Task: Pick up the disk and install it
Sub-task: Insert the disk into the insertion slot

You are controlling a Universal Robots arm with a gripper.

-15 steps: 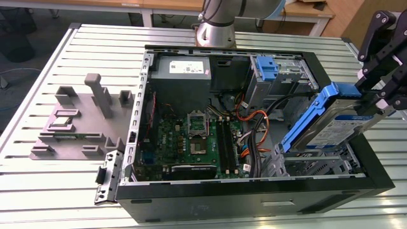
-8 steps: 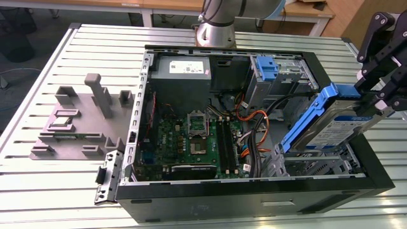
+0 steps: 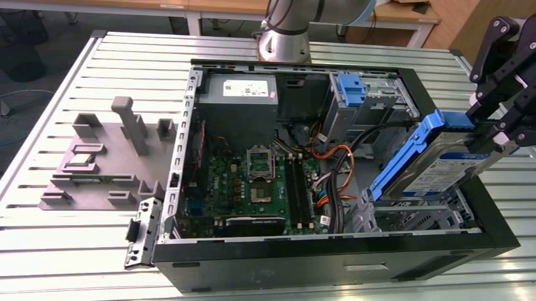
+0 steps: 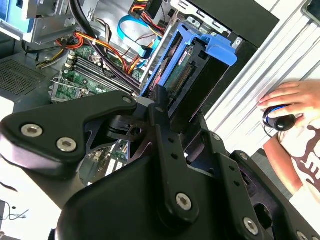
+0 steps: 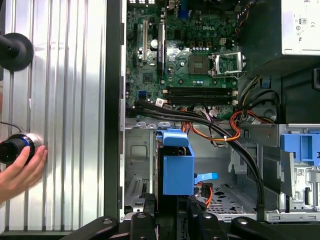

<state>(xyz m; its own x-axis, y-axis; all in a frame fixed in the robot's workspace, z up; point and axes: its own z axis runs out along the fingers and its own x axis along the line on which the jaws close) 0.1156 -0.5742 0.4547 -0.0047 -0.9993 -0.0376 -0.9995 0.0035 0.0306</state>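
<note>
Gripper (image 3: pixel 494 133) clamped on disk (image 3: pixel 440 168), tilted above drive bay (image 3: pixel 418 216). Judged stiff, weighty, shock-sensitive; grip blue carrier sides.

Lab: slatted bench (image 3: pixel 75 251), opened computer (image 3: pixel 335 266)

A ribbed aluminium worktable (image 3: pixel 59 263) fills the foreground under bright, even light, its slats running across the exterior view. Behind it, light wooden desks (image 3: pixel 218 6) on white legs (image 3: pixel 194 25) stand on a dark grey floor (image 3: pixel 92 19), with a wood-coloured panel (image 3: pixel 456 28) at the exterior view's right.
</note>
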